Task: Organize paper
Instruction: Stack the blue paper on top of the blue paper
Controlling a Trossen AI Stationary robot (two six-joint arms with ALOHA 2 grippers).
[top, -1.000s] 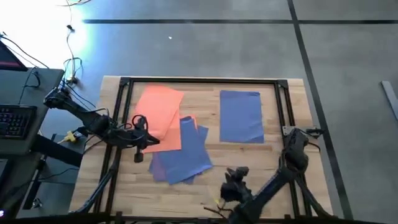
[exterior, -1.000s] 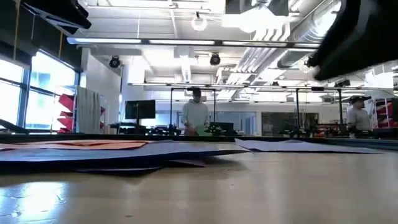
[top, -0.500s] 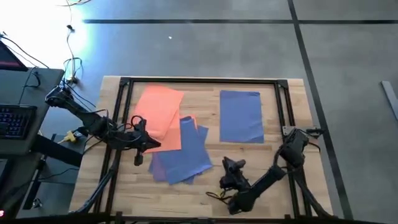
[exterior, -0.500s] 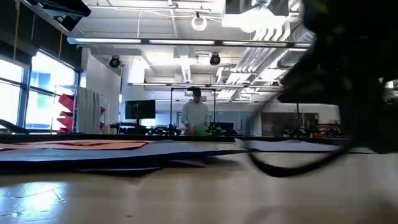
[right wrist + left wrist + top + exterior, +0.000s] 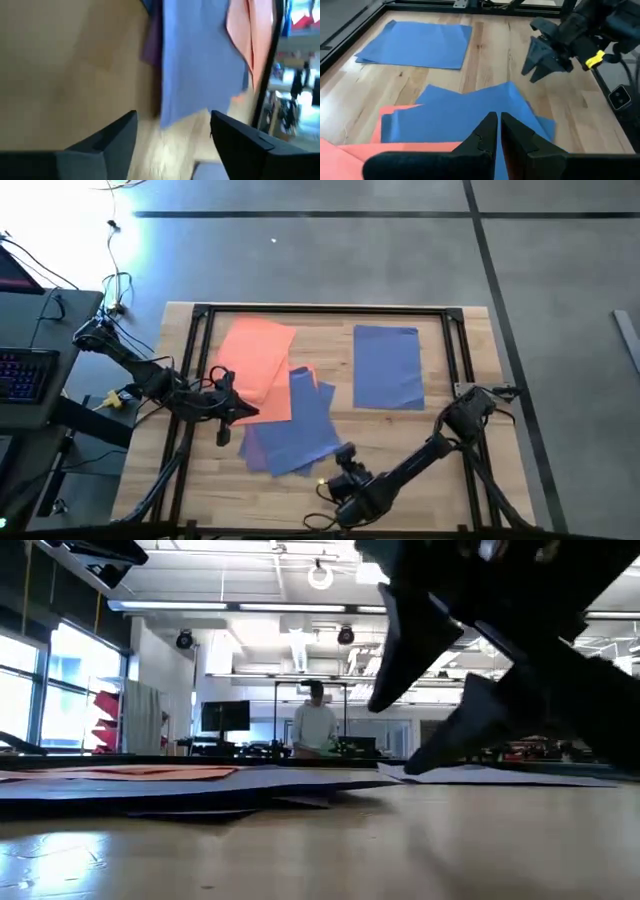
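Table: light wooden top with a dark metal frame around its edges.
Mixed paper pile: lies left of the table's middle; blue sheets fanned out on top, orange sheets under them reaching toward the far left corner, and a purple edge peeking out at the near left side.
Separate blue stack: lies flat on the far right part of the table, well apart from the mixed pile; also seen in the left wrist view.
Left gripper: over the left edge of the mixed pile, where orange meets blue; in its own wrist view its fingers are together, with only a thin slit between them, above blue paper. Whether they pinch a sheet cannot be told.
Right gripper: low over the bare wood at the near side of the table, just beside the near right corner of the blue sheets; its fingers stand wide apart, holding nothing, pointed at the pile's edge.
Right arm in low view: a large dark shape, probably the gripper close to the camera, fills the upper right.
Person: stands far back in the room behind the table.
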